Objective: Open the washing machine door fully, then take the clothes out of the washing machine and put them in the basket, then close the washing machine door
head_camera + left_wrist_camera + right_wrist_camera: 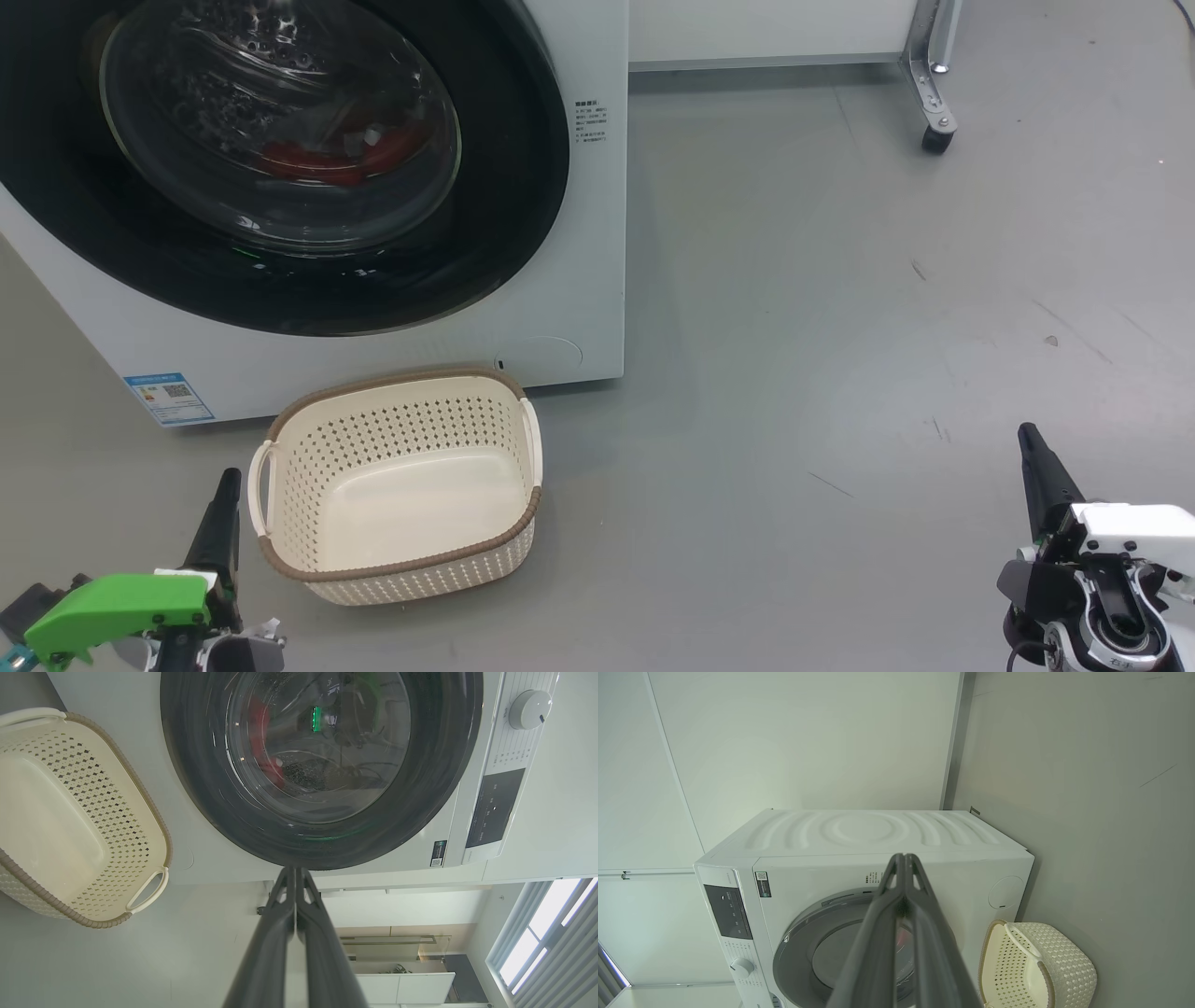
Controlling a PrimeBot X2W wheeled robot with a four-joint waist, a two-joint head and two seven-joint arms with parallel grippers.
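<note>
The white washing machine (pixel 579 308) fills the upper left of the head view. Its round black-rimmed door (pixel 504 224) lies shut against the front. Behind the glass bowl, the red clothes (pixel 327 159) rest inside the drum. On the floor just in front of the machine stands the cream basket (pixel 509 387), with nothing in it. My left gripper (pixel 227 485) is shut, low at the left, beside the basket's left handle. My right gripper (pixel 1030 439) is shut, far right, well away from the machine. The left wrist view shows the door (pixel 434 788), clothes (pixel 259 732) and basket (pixel 93 798).
Grey floor stretches out to the right of the machine. A metal leg on a black caster (pixel 936 138) stands at the back right. The machine's control panel and dial (pixel 529 709) sit above the door. A white wall is behind the machine.
</note>
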